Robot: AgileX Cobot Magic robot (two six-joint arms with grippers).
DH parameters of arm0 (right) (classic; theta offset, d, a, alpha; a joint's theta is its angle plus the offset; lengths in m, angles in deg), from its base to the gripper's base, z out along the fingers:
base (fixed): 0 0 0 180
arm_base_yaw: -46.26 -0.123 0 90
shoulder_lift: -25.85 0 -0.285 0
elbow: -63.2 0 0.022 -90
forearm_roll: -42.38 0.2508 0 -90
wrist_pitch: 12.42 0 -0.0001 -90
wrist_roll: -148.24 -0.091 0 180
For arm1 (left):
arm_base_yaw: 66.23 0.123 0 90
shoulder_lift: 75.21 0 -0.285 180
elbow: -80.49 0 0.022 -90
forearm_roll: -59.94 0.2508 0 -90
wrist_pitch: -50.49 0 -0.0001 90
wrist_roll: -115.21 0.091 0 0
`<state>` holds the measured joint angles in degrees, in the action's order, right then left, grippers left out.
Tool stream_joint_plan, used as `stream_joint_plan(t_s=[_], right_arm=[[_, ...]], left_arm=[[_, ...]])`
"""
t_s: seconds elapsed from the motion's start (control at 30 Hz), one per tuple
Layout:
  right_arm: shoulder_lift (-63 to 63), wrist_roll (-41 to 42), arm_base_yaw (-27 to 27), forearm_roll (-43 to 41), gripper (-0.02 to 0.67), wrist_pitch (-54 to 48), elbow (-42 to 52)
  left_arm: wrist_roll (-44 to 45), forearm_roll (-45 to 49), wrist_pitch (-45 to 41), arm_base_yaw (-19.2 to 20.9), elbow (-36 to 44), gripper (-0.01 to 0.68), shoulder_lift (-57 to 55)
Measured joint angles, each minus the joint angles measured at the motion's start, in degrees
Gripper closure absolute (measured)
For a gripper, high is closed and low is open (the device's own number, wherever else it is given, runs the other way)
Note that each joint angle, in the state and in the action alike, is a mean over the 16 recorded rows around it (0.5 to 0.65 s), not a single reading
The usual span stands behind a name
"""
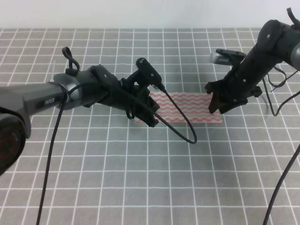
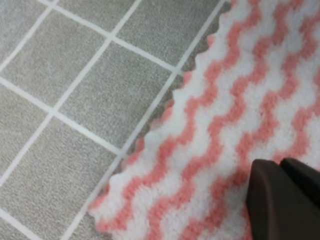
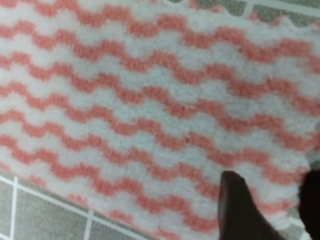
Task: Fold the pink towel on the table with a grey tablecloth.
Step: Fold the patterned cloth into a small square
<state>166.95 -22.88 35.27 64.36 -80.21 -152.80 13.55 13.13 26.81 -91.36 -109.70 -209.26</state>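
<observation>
The pink towel [image 1: 190,108] is laid flat on the table [image 1: 140,178]. Left gripper [image 1: 149,114] looks closed together, right gripper [image 1: 216,104] spread apart.

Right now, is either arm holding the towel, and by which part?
Cannot be told. Both grippers sit low at the pink towel, left gripper at its left end, right gripper at its right end, but no closed hold shows.

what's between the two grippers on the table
The pink towel spans the stretch from left gripper to right gripper, seen in the exterior high view.
</observation>
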Motion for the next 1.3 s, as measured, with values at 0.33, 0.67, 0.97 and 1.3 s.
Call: stream_joint_plan(t_s=[0.33, 0.67, 0.97, 1.3], right_arm=[[0.3, 0.0, -1.0, 0.0, 0.470, 1.3, -0.1], [0.5, 0.0, -1.5, -0.3, 0.617, 1.1, -1.8], [-0.2, 1.4, -1.5, 1.8, 0.656, -1.0, -6.2], [-0.9, 4.7, -1.9, 8.0, 0.658, -2.0, -8.6]], left_arm=[[-0.1, 0.4, -0.2, 0.0, 0.1, 0.667, 0.0], [-1.1, 1.9, -0.3, -0.1, 0.0, 0.667, 0.1], [-2.8, 4.4, -0.3, -0.1, 0.1, 0.667, 0.1], [-3.1, 4.7, 0.2, -0.1, 0.1, 0.667, 0.7]])
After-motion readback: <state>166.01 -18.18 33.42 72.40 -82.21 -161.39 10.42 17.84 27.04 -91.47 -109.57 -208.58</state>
